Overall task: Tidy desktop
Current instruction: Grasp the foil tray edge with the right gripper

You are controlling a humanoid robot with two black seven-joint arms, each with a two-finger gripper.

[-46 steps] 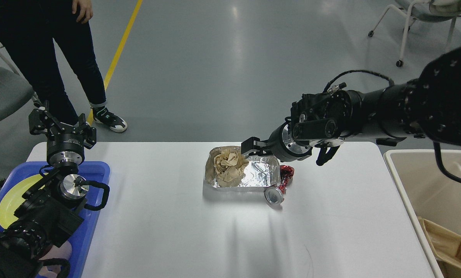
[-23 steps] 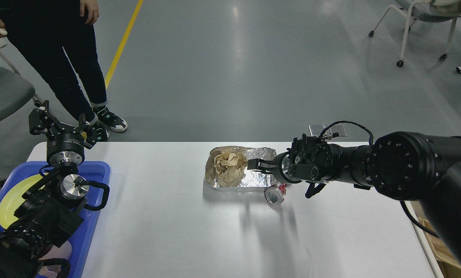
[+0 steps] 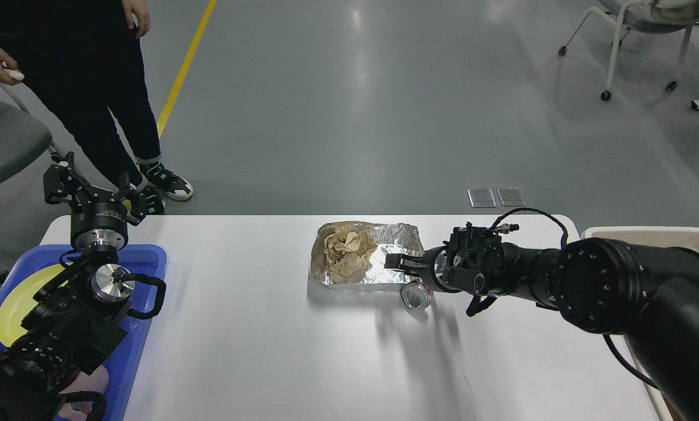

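Head view shows you the desktop [image 3: 255, 327] spreading wide and white below. Your right gripper [image 3: 397, 261] reaches in low from the right, its tip over the right edge of the foil tray [image 3: 384, 275]; you cannot tell how its fingers stand. A crumpled brown paper [image 3: 348, 254] sits inside that tray, and a small can [image 3: 415, 295] lies just beside its near right corner. Your left gripper [image 3: 95, 190] hangs with its fingers spread wide, holding nothing, above the far end of the blue tray [image 3: 150, 257] with the yellow plate [image 3: 19, 298].
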